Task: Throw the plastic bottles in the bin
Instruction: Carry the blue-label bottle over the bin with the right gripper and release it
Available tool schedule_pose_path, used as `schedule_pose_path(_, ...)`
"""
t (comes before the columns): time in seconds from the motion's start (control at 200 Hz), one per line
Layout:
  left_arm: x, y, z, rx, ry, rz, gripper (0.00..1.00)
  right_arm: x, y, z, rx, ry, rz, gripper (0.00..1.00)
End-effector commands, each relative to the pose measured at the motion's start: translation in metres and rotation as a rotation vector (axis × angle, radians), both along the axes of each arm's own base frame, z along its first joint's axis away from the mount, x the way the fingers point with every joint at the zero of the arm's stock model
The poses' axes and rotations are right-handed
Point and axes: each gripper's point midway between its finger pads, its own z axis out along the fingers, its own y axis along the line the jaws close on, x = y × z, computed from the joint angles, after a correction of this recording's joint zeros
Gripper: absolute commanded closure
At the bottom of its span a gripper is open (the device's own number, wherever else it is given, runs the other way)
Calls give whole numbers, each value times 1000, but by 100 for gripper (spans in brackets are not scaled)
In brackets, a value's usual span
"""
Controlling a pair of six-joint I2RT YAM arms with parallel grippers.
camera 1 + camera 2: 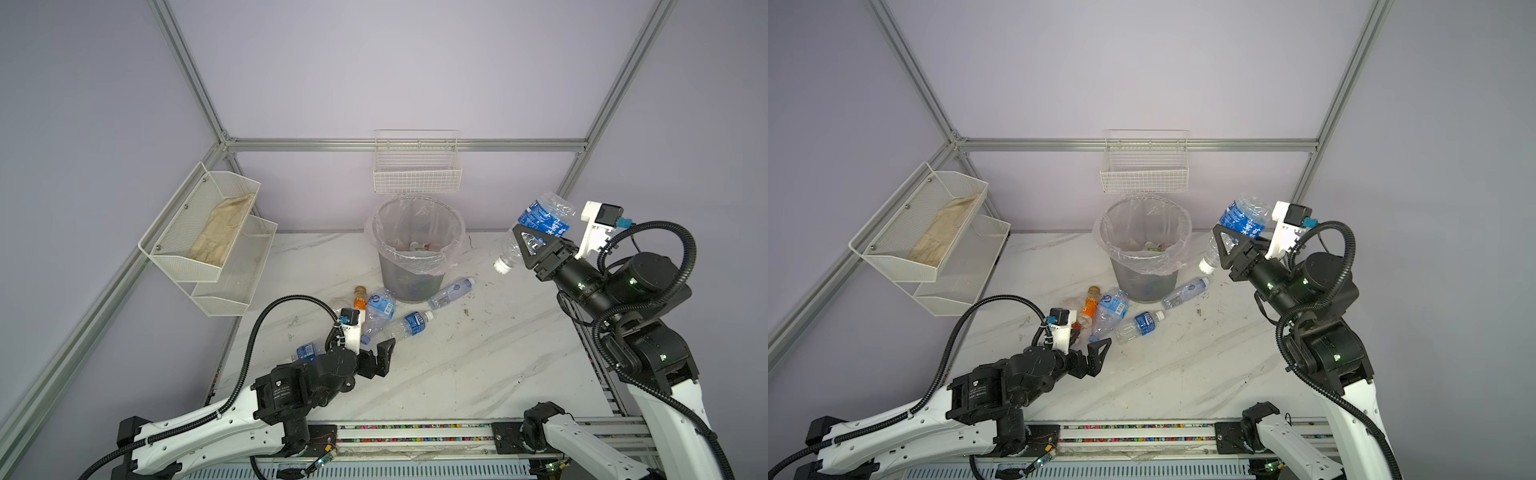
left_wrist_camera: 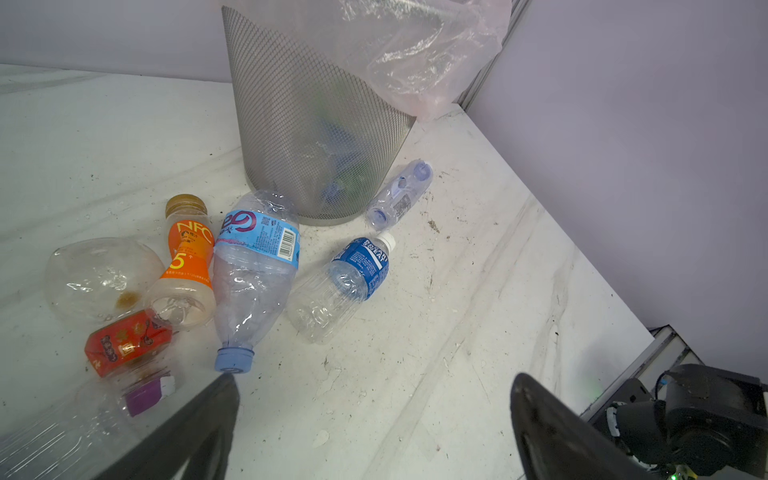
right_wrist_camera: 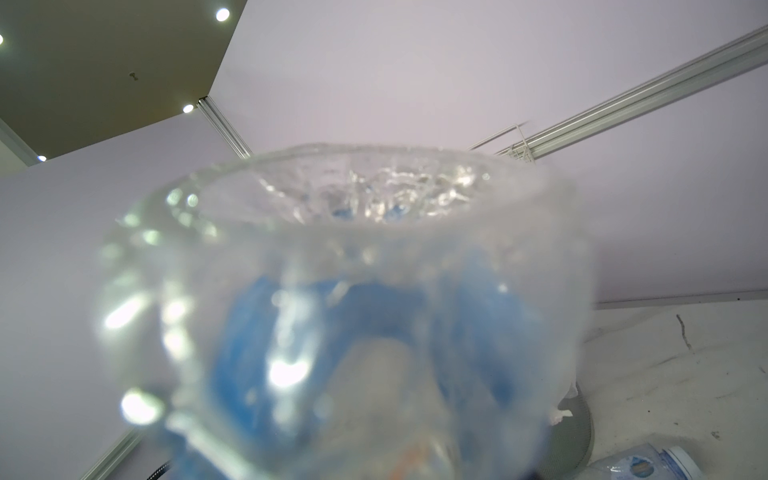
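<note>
**Item 1: right pincer** [image 1: 535, 239]. Clenched on the blue-label bottle [image 1: 545, 221], which is gripped across its middle, at the lower edge of the label. The bottle is held tilted, with its white cap down and ahead of the fingers and its base up against the wrist camera, whose view is filled by it. The mid-body grip is judged to be meant to keep either end from swinging.

**Item 2: bin** [image 1: 399, 278]. Found ahead of and below the right pincer, apart from the carried cap. The high carry is judged to be for clearing the lined rim. Bottles are already seen inside. The blue-label bottle is not yet over the opening.

**Item 3: left pincer** [image 2: 374, 380]. Released, with the jaws fully spread and nothing grasped. It is held well above the table [image 1: 457, 365]. The wide spread is judged to suit the fat bottles ahead.

**Item 4: loose bottles, all lying flat ahead of the left pincer.**
- Light-blue-label bottle [image 2: 253, 270]: its cap lies just beyond one fingertip.
- Dark-blue-label bottle [image 2: 345, 282]: straight ahead.
- Orange-label bottle [image 2: 187, 253], red-label bottle [image 2: 124, 340] and crushed clear bottle [image 2: 99, 274]: off to that same finger's side.
- Small clear bottle [image 2: 399, 199]: farthest, just beside the bin's foot.

**Item 5: wire baskets** [image 1: 415, 174]. Mounted on the walls beyond both pincers and judged irrelevant to the task.
</note>
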Motion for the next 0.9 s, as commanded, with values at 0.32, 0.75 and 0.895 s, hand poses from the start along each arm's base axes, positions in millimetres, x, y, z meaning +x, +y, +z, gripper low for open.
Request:
schedule_pose_path(0.32, -13, -29, 8, 144, -35, -42, 0, 135, 58, -30, -210, 181, -59, 100)
schedule_pose_path(0.75, -33, -54, 18, 299, -83, -111, 0, 133, 73, 32, -278, 98, -246, 2)
schedule_pose_path(0.895, -32, -49, 25, 267, -97, -101, 0, 110, 58, 35, -293, 86, -240, 2)
